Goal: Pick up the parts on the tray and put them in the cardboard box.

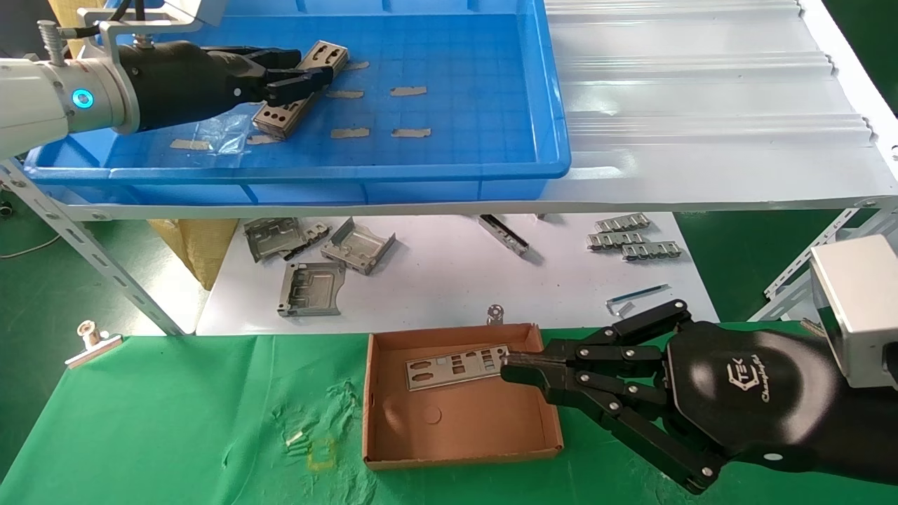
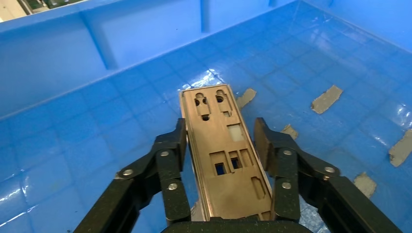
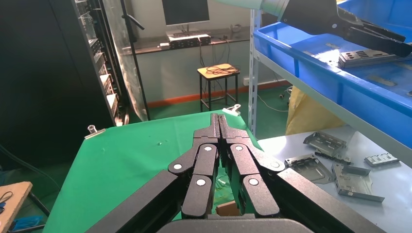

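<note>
Lettering on the black shell of the right gripper (image 1: 506, 369) reads "TEK" above a smaller script line I cannot make out; seen from the head, its fingers are pressed together, holding nothing, at the right wall of the small brown cardboard box (image 1: 379, 414), where one thin flat silver-grey metal plate (image 1: 456, 366) lies lengthwise left to right. Up in the large bright blue plastic tray (image 1: 491, 84), the left gripper (image 1: 298, 70) is spread around a stack of punched silver-grey plates (image 1: 298, 91) running diagonally. From the left wrist, the fingers (image 2: 265, 141) flank the top plate (image 2: 226, 155) without clearly touching it. The right wrist view shows its fingertips (image 3: 219, 124) closed over green cloth (image 3: 131, 155).
</note>
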